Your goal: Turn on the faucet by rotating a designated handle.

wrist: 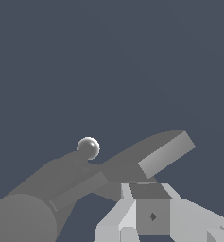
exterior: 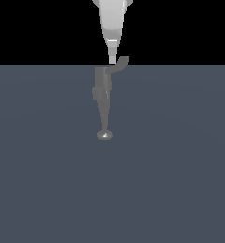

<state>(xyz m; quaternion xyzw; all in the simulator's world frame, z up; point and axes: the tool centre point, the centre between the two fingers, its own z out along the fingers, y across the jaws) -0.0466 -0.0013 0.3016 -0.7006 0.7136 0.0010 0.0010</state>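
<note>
Presently, faucet (exterior: 103, 95) noted on grey worktop (exterior: 180, 166), spout toward camera. Handle (exterior: 120, 63) projects from body top toward exterior view's right. Hand (exterior: 112, 60) positioned just beside handle; finger spread cannot be told. Advised: contact kept near flat tip, sideways push applied steadily, slip over upturned end guarded against.

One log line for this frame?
gripper: above faucet, at handle | jaws: unclear | grasp: not evident | handle: points toward exterior view's right
</note>
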